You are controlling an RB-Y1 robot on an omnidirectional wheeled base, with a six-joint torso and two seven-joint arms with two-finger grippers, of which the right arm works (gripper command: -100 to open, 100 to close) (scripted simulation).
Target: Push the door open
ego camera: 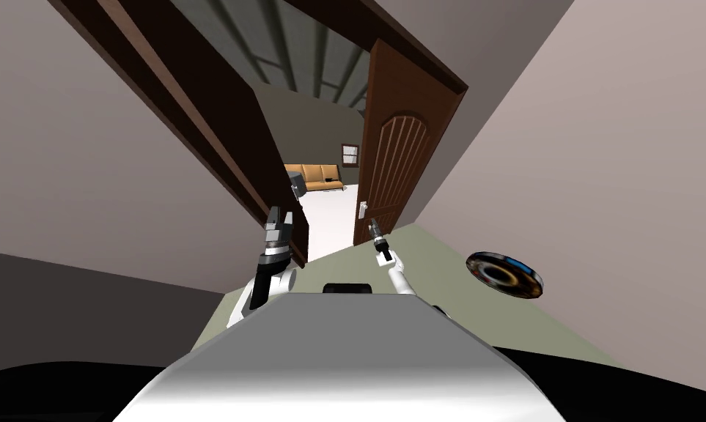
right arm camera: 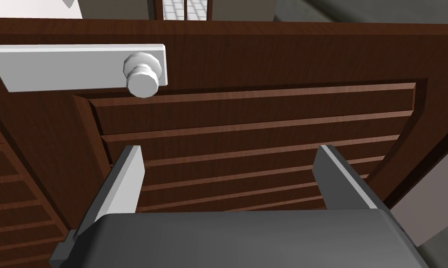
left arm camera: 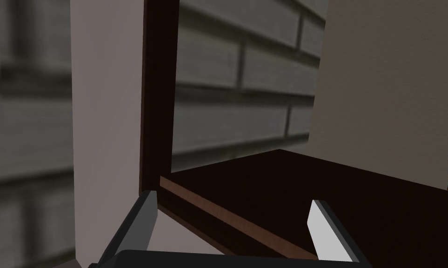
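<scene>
Head view: left tool (ego camera: 278, 217) fingers apart, beside dark door frame (ego camera: 197, 110) | brown door (ego camera: 396, 157) swung ajar past the frame | right tool (right arm camera: 227, 156) spread, facing the door's slats below white knob (right arm camera: 143, 83); contact unclear | round disc (ego camera: 505, 275) on floor (ego camera: 446, 293), markings illegible

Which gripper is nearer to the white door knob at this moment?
Right. The right gripper faces the brown door close beside the knob, not touching it. The left gripper is at the dark door frame across the opening.
</scene>
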